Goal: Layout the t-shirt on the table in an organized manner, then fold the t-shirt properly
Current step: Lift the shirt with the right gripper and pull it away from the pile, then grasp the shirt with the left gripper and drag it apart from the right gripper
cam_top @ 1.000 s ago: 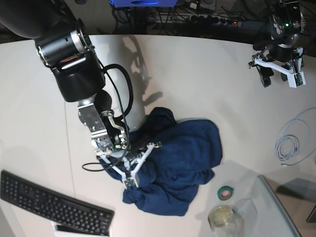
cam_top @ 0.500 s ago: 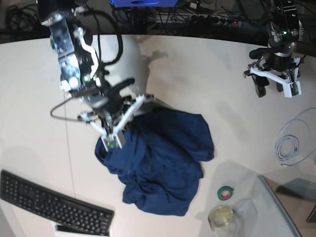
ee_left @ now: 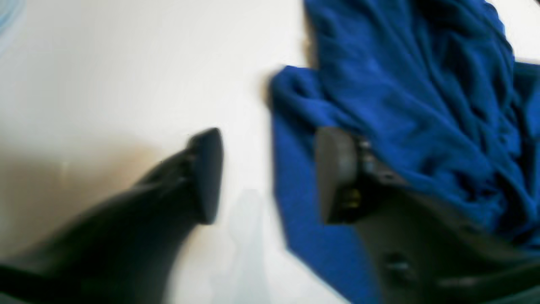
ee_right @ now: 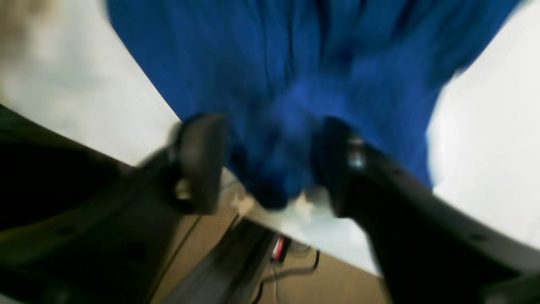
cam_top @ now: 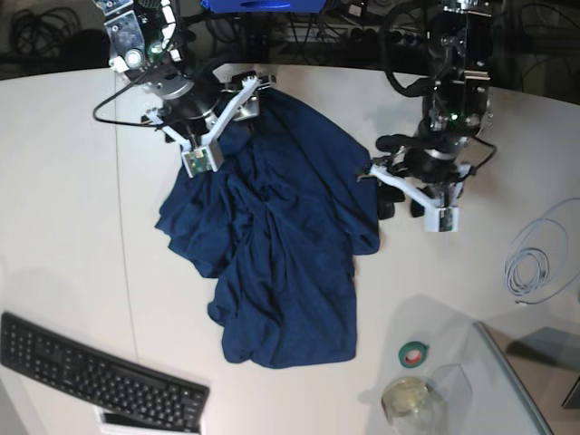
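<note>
**Navy cotton, half spread: one garment, two arms, folding not begun**

Navy-blue soft fabric, one t-shirt (cam_top: 272, 245), lying on the white table (cam_top: 72, 181) from the far edge down toward the middle. Drawn out long but rumpled; creases run its length, the near end is bunched, and no sleeve or hem can be told for certain.

Right gripper (cam_top: 220, 116): at the shirt's far end by the table edge. In its wrist view the fingers (ee_right: 202, 162) stand spread with cloth hanging loose between them; no pinch shows.

Left gripper (cam_top: 410, 192): low at the shirt's other side edge. Its wrist view shows the jaws apart, one finger (ee_left: 337, 173) over the cloth, the other over bare table, nothing clamped.

Also present: black keyboard (cam_top: 95, 372), green tape roll (cam_top: 414, 353), coiled cable (cam_top: 535, 263).

Status, by my reckoning: layout partly done, flattening and squaring outstanding, every fold still to come.
</note>
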You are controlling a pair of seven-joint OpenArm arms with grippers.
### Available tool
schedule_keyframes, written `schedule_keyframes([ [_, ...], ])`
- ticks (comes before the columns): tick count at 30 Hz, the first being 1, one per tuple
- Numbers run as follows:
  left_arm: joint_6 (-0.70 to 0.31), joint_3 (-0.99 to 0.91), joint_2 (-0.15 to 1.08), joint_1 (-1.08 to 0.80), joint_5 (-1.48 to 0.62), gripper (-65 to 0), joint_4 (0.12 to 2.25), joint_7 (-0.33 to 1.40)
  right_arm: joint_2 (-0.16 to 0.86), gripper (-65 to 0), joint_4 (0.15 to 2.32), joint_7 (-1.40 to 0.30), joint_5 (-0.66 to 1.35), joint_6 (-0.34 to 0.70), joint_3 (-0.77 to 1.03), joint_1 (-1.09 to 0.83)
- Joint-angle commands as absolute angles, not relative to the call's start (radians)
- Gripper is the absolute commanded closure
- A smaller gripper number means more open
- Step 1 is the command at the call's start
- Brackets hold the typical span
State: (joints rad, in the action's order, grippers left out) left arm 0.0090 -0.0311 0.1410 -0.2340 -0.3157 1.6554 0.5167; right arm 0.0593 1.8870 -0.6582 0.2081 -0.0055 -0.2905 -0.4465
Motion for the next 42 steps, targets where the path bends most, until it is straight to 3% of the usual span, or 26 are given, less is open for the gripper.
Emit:
schedule_keyframes([
  [1,0.01,-0.012,0.145,-0.209,-0.315,-18.3,1.629,0.501,0.056,-43.5,1.917,-0.648,0.205,-0.005,-0.249,-0.45],
  [3,0.01,0.022,0.147,-0.174,-0.312,-1.5,1.534,0.501,0.051,-47.7,1.922,-0.642,0.205,-0.005,-0.165,-0.432],
  [4,0.01,0.027,0.15,-0.17,-0.3,0.0,1.501,0.501,0.051,-47.6,1.919,-0.644,0.205,-0.005,-0.136,-0.394],
  [13,0.01,-0.119,0.151,-0.237,-0.16,0.0,1.426,0.501,0.051,-48.2,1.563,-0.727,0.206,0.002,-0.059,0.004],
  [19,0.01,-0.179,0.157,-0.282,-0.14,0.0,1.44,0.499,0.039,-46.4,1.342,-0.725,0.206,0.004,-0.077,0.085],
  [20,0.01,-0.191,0.156,-0.289,-0.14,0.0,1.465,0.498,0.039,-41.6,1.331,-0.72,0.206,0.004,-0.077,0.085],
  [22,0.008,-0.199,0.153,-0.314,-0.142,0.0,1.518,0.501,0.042,-20.7,1.346,-0.685,0.206,0.004,-0.068,0.074],
  [23,0.008,-0.194,0.151,-0.328,-0.142,0.0,1.561,0.499,0.045,-6.0,1.366,-0.673,0.206,0.002,-0.068,0.058],
  [24,0.007,-0.194,0.15,-0.337,-0.142,0.0,1.598,0.501,0.045,0.0,1.394,-0.668,0.206,0.002,-0.067,0.045],
  [26,0.005,-0.193,0.119,-0.341,-0.143,0.0,1.678,0.503,0.045,-3.6,1.466,-0.671,0.206,0.002,-0.036,0.015],
  [30,0.005,-0.119,0.065,-0.277,-0.14,0.0,1.716,0.503,0.045,0.0,1.612,-0.671,0.206,-0.002,0.036,-0.061],
  [34,0.01,0.094,0.061,-0.134,-0.131,0.0,1.491,0.504,0.039,0.0,1.693,-0.671,0.206,-0.004,0.188,-0.097],
  [37,0.012,0.148,0.061,-0.059,-0.131,0.0,1.294,0.501,0.048,-0.2,1.681,-0.671,0.203,-0.004,0.294,-0.09],
  [42,0.012,0.147,0.088,-0.105,-0.131,0.0,1.311,0.503,0.099,-0.3,1.615,-0.665,0.203,-0.004,0.433,-0.033],
])
